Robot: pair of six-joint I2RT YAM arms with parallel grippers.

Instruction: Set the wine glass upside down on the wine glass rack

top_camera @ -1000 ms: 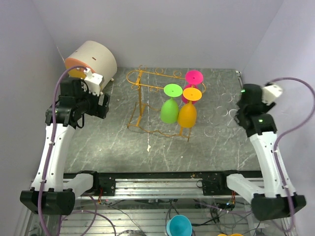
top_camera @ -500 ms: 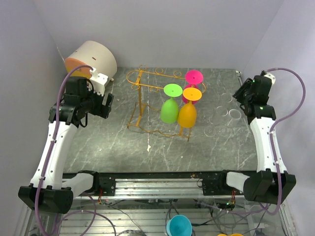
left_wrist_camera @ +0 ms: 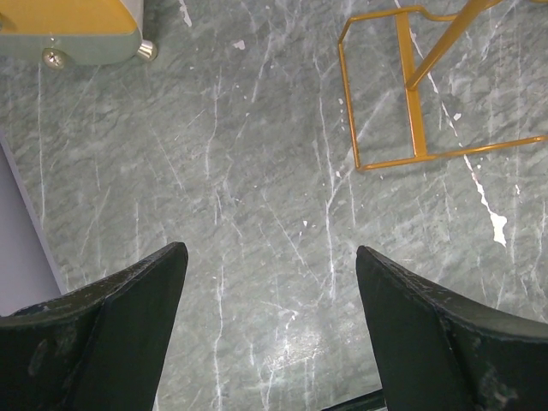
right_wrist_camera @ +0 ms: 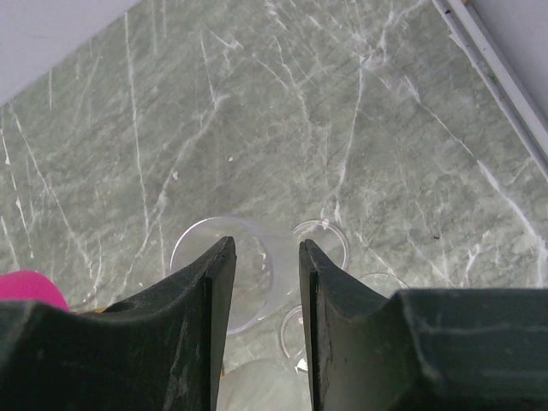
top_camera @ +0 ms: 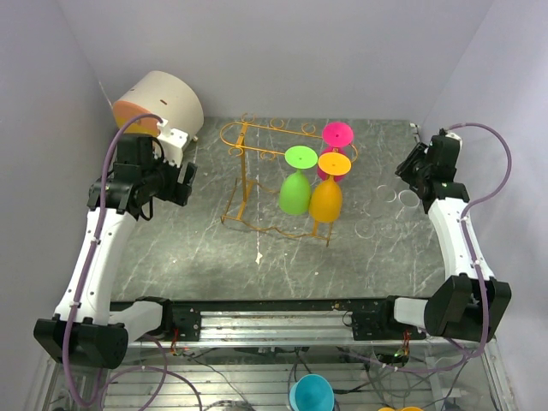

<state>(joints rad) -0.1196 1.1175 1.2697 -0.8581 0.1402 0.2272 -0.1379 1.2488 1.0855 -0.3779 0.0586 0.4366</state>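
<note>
Near the right edge we should close our right gripper's (right_wrist_camera: 265,246) narrow, empty fingers around the wine glass (right_wrist_camera: 190,250); left gripper (left_wrist_camera: 267,250) gapes wide.

Rack (top_camera: 243,175) stands mid-table (top_camera: 188,248), toward the back. Three glasses hang upside down at its right end: front-left glass (top_camera: 295,193) beside front-right glass (top_camera: 326,199), rear glass (top_camera: 337,134) behind them. Drum (top_camera: 167,103) sits in the back-left corner, behind the left gripper (left_wrist_camera: 270,251). Loose glasses (top_camera: 387,195) sit right of the rack, under the right gripper (right_wrist_camera: 266,244).
</note>
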